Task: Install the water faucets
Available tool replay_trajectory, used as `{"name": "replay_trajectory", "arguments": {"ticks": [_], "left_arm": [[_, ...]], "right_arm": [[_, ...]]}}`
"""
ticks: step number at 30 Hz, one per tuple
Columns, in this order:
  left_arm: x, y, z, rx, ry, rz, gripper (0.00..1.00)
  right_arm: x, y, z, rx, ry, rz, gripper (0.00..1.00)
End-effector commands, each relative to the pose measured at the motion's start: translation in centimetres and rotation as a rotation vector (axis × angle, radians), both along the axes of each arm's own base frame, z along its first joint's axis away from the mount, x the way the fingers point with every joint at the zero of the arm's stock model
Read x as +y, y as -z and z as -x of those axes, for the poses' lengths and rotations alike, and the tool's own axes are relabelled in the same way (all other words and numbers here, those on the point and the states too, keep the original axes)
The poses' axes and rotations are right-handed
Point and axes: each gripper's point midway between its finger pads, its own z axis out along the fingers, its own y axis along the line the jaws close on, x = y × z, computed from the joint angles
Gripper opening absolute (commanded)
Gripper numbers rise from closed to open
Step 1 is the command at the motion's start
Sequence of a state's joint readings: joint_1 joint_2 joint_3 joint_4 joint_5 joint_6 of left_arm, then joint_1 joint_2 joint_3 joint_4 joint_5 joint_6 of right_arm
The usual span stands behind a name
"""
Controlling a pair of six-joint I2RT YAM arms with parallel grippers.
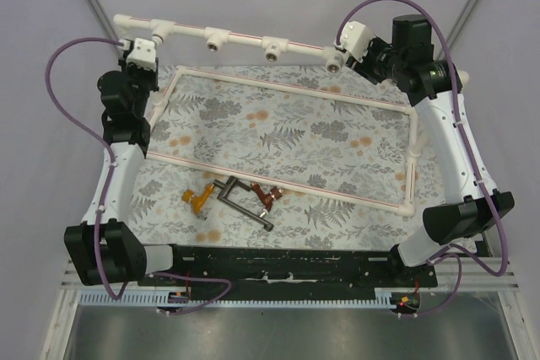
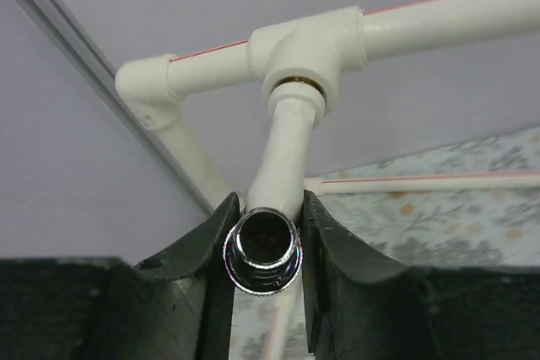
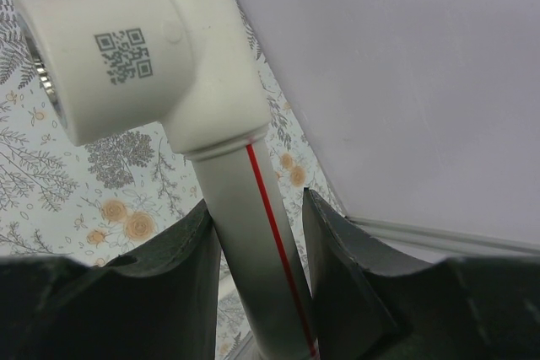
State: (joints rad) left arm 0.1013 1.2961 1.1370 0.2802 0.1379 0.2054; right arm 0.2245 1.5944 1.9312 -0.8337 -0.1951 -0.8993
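Observation:
A white faucet [image 2: 285, 153] with a chrome threaded end [image 2: 263, 252] sticks out of the leftmost tee socket [image 2: 305, 46] of the white pipe rail [image 1: 245, 37]. My left gripper [image 2: 268, 212] is shut on this faucet, at the rail's back-left end [image 1: 139, 52]. My right gripper [image 3: 253, 208] is shut on the rail's pipe [image 3: 240, 233] just below a tee [image 3: 126, 48], at the back right [image 1: 350, 41]. Three faucets lie loose on the mat near the front: orange-yellow [image 1: 198, 200], dark grey [image 1: 245, 201] and red-brown [image 1: 268, 197].
Open metal-ringed sockets [image 1: 217, 39] [image 1: 272, 48] [image 1: 335, 61] face forward along the rail. A rectangular frame of thin white pipe [image 1: 287, 88] lies on the floral mat [image 1: 295, 137]. Slanted metal posts rise at the back corners.

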Motion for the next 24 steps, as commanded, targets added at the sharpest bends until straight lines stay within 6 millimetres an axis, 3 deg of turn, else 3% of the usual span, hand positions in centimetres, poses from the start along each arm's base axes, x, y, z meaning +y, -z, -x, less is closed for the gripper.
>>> {"name": "replay_trajectory", "arguments": {"ticks": [1,5,10,15,18,24], "left_arm": [[-1.2,-2.2,1.2,-0.059,0.017,-0.833,0.31],[-1.6,-3.1,1.2,-0.069,0.031,-0.841,0.35],[-0.8,-6.2,2.9,-0.154,-0.053,-0.520,0.57],[0.1,-8.8,5.4,-0.187,-0.071,0.051,0.82],[0.6,-9.7,6.8,-0.169,-0.081,0.454,0.86],[-1.5,-9.9,7.5,-0.114,0.063,1.172,0.85]], "right_arm": [[-0.8,3.1,-0.1,0.112,0.093,-0.028,0.00],[-0.8,3.1,0.0,0.113,0.093,-0.029,0.00],[-0.8,3.1,0.1,0.112,0.091,-0.027,0.00],[-0.7,3.1,0.0,0.112,0.088,-0.029,0.00],[-0.8,3.2,-0.1,0.113,0.091,-0.028,0.00],[-0.8,3.3,-0.1,0.116,0.094,-0.025,0.00]]}}
